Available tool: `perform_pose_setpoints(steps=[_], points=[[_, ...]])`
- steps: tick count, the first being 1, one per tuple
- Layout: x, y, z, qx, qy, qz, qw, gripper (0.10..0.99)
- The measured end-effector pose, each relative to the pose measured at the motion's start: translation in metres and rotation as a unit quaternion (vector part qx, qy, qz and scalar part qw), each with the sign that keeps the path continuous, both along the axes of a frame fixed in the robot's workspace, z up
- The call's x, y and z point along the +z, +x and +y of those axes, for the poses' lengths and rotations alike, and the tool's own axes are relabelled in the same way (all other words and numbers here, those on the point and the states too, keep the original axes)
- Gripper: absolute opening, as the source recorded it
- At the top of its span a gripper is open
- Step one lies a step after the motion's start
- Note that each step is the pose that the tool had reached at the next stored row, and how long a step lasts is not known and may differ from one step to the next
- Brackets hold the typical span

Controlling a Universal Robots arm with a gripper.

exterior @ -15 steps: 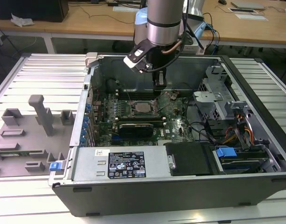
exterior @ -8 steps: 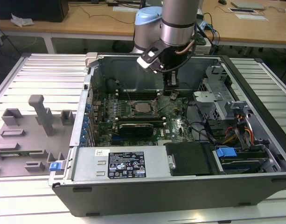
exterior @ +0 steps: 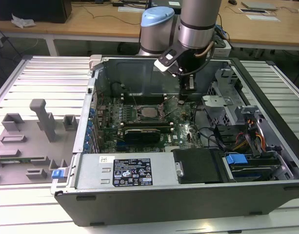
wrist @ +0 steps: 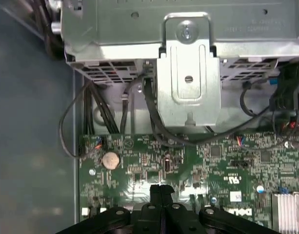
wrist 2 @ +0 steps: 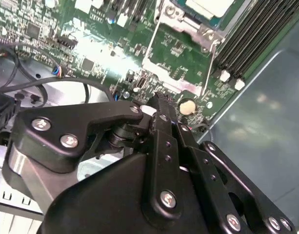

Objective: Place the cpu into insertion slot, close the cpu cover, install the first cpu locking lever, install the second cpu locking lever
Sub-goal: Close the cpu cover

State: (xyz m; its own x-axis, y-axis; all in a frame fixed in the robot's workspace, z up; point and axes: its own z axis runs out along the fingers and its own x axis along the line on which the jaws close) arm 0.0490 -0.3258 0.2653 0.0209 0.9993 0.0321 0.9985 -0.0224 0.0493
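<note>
You are looking into an open computer case (exterior: 198, 195) lying on the slatted table (exterior: 47, 78), with the arm reaching down from the upper middle of the exterior view. The gripper (exterior: 183, 97) is hanging low over the green motherboard (exterior: 181, 130), just to the exterior view's right of the insertion slot (exterior: 137, 113) and not touching it. In both wrist views its black fingers (wrist: 155, 194) are showing pressed together with nothing between them, the tips (wrist 2: 159, 100) hovering above bare board near the round coin cell (wrist: 110, 160). The cpu (exterior: 149, 111) is sitting in the slot at the centre of the board, its pale grey top facing up. In the second wrist view the cpu cover (wrist 2: 174, 15) is lying as a metal frame around the chip (wrist 2: 210, 6), and a thin wire locking lever (wrist 2: 208, 66) is running along the socket's side toward the coin cell (wrist 2: 187, 106). You cannot tell whether that lever is latched. The black memory slots (wrist 2: 251, 39) are lying just beside the socket. In the first wrist view a metal drive bracket (wrist: 188, 73) is standing beyond the board's edge, with black cables (wrist: 154, 122) trailing under it. At the exterior view's left, a grey fixture tray (exterior: 32, 141) is resting on the table, right beside the case.
</note>
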Motion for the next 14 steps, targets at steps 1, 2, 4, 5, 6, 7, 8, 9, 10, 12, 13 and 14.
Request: perform_pose_setpoints(steps=[1,2,4,5,6,7,8,9,10,12,13,14], points=[[-0.002,0.0018,0.0,0.0,0.0,0.0,1.0,0.106],[-0.004,0.0029,0.0,0.0,0.0,0.0,1.0,0.106],[-0.0079,0.0043,0.0,0.0,0.0,0.0002,1.0,0.106],[-0.0112,0.0049,0.0,0.0,0.0001,0.0005,1.0,0.106],[-0.0129,0.0051,0.0,0.0,0.0,0.0007,1.0,0.106],[-0.0148,0.0052,0.0,0.0,0.0001,0.0009,1.0,0.106],[-0.0175,0.0054,0.0,0.0,0.0,0.0013,1.0,0.106],[-0.0176,0.0054,-0.0001,0.0,-0.0002,0.0014,1.0,0.106],[-0.0178,0.0055,0.0,0.0,-0.0001,0.0013,1.0,0.106],[-0.018,0.0056,0.0,0.0,0.0001,0.0034,1.0,0.106],[-0.0182,0.0057,0.0,0.0,0.0004,0.0089,1.0,0.106],[-0.0183,0.0059,0.0,0.0,0.001,0.0171,0.9999,0.106]])
